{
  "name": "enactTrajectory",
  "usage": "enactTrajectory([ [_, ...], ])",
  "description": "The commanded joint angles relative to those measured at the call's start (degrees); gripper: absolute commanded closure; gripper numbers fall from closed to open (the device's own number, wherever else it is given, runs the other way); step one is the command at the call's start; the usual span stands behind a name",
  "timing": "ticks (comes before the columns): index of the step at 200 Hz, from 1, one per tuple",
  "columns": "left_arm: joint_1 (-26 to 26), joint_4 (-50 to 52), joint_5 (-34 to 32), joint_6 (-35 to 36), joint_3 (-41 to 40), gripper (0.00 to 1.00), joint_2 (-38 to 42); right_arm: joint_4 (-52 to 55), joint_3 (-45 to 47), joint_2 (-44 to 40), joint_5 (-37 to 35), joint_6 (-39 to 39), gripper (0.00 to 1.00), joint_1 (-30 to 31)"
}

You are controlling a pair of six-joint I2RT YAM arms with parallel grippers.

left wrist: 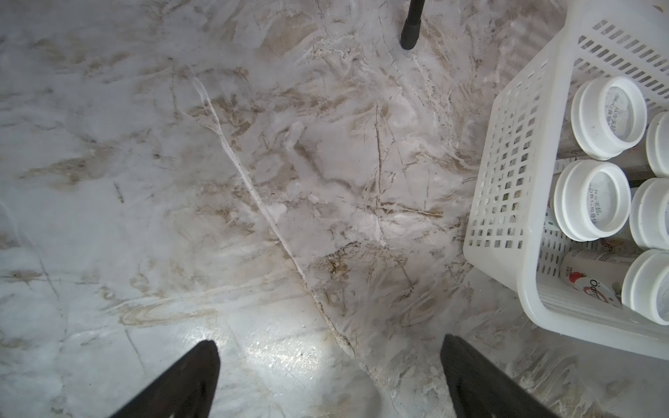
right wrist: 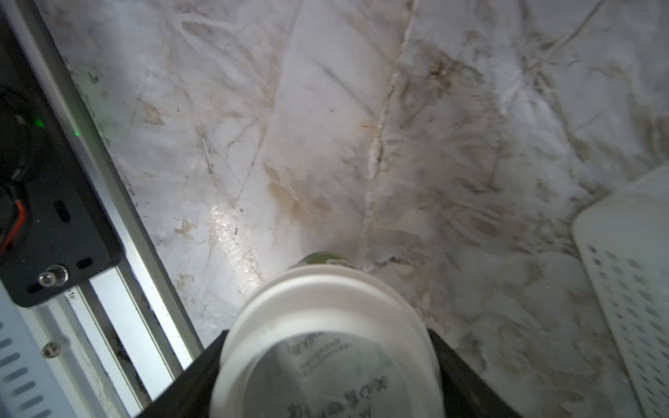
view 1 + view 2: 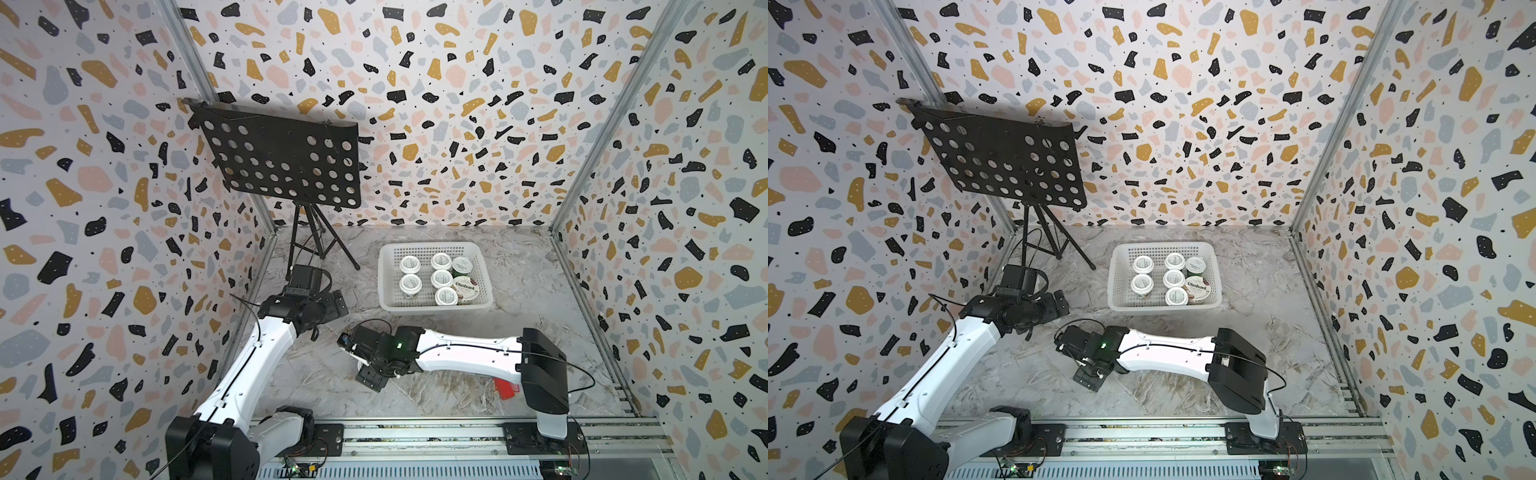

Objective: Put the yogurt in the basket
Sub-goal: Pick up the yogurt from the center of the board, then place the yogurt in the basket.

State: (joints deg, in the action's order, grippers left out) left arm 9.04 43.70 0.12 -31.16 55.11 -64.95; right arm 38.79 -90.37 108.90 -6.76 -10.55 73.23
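Left gripper (image 1: 329,342) — fingers spread wide, empty, above the bare marble table (image 1: 181,181), at 9 o'clock of the basket (image 3: 428,245). Right gripper (image 2: 325,333) — fingers pressed against both sides of one white-lidded yogurt cup (image 2: 318,307), at 7 o'clock of the basket. In the basket: seven yogurt cups (image 3: 441,278).

One white basket (image 3: 428,306). Eight yogurt cups (image 3: 1143,264) in all: five small white-lidded cups (image 3: 410,264), one green-sided cup (image 3: 462,266) and one wider Chobani cup (image 3: 465,286) in a top view, and a sixth white-lidded cup (image 2: 325,343) in the right wrist view. One black music stand (image 3: 282,162). One red box (image 3: 506,388). Two robot arms (image 3: 465,353)
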Motion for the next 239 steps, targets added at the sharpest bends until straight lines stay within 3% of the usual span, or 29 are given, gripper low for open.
enactTrajectory([
  [1, -0.25, -0.66, 1.72, -0.24, 0.02, 0.01, 1.66, 3.86, 0.24, -5.78, -3.56, -0.72, 0.21, -3.32],
  [51, 3.93, -1.61, 1.54, -0.68, 0.89, 0.02, 0.42, 7.23, -2.52, -10.37, -4.62, 0.56, 0.22, -16.14],
  [102, 7.38, -1.85, 0.24, -0.68, 3.15, 0.02, -1.52, 11.12, -11.47, -5.08, -2.74, 1.19, 0.22, -23.97],
  [239, 7.38, -2.22, 1.2, -0.13, 2.19, 0.01, -1.54, 11.42, -16.15, 4.89, 0.09, 0.03, 0.21, -26.91],
])
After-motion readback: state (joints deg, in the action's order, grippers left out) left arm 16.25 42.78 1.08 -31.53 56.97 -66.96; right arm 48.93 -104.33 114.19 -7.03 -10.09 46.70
